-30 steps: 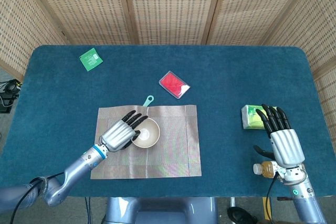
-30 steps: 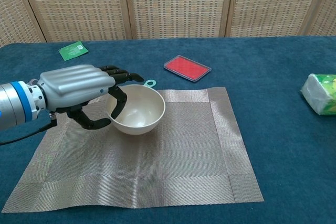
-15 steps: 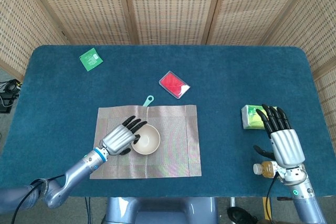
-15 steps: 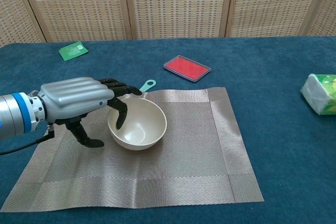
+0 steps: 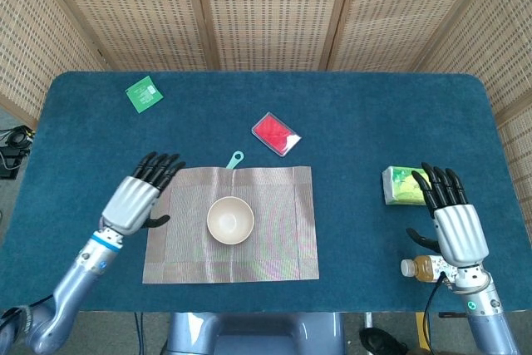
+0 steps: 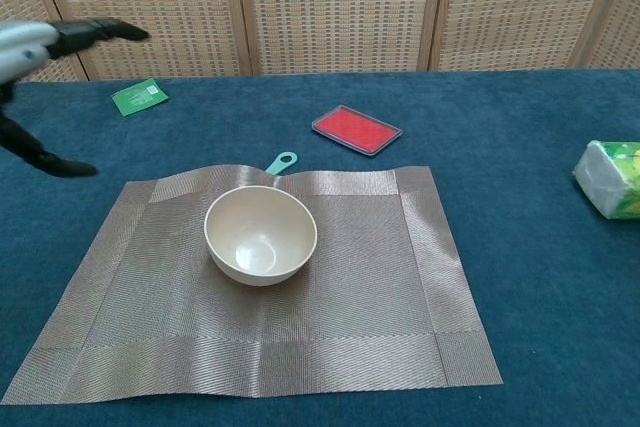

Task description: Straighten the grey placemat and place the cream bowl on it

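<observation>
I've let go: my left hand (image 5: 137, 197) has pulled back from the round cream ceramic bowl (image 5: 230, 219) to the 9 o'clock edge of the woven grey rectangular placemat (image 5: 274, 230), fingers spread, holding nothing. The bowl sits upright left of the mat's centre. My right hand (image 5: 451, 222) stays open and empty at 3 o'clock.

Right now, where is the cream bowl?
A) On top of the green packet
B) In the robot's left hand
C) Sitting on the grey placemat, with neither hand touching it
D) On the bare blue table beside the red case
C: the cream bowl rests on the grey placemat, and the left hand is open beside the mat's left edge, off the bowl.
</observation>
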Controlling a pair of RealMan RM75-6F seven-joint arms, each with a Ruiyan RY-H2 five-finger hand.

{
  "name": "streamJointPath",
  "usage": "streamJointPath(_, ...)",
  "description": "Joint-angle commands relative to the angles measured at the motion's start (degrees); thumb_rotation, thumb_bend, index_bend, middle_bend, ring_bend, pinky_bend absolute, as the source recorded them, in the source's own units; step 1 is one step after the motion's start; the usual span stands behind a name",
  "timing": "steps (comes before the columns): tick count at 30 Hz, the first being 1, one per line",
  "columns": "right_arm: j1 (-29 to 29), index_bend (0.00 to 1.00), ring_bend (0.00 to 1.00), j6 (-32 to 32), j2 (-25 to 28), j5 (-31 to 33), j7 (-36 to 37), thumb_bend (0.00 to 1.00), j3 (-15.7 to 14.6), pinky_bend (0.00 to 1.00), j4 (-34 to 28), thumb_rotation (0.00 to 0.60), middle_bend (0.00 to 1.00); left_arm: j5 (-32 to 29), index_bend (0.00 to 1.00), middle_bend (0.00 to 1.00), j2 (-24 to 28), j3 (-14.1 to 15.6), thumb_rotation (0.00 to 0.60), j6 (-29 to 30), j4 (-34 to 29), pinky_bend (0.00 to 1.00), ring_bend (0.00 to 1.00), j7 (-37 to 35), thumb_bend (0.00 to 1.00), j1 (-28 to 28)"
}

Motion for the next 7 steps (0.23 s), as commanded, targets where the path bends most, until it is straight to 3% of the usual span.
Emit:
streamJointPath(1,-0.29,0.04,0.0,0.14,-0.23,1.21,-1.6,0.0,0.59,0.0,0.43,0.6,0.0,-1.99,0.0,0.0,4.62,0.18,0.6,9.65,-3.72,0.0,0.0,-0.95,0.0,8.55)
streamJointPath(7,-0.38,0.03,0.0,-0.32,-0.06,2.67,-3.51,0.0,1.12,0.0,-0.35,0.6,0.0,-5.52,0.0,0.0,7.99,0.31,0.6,13.13,-5.72,0.0,0.0,-1.84,0.0,13.67)
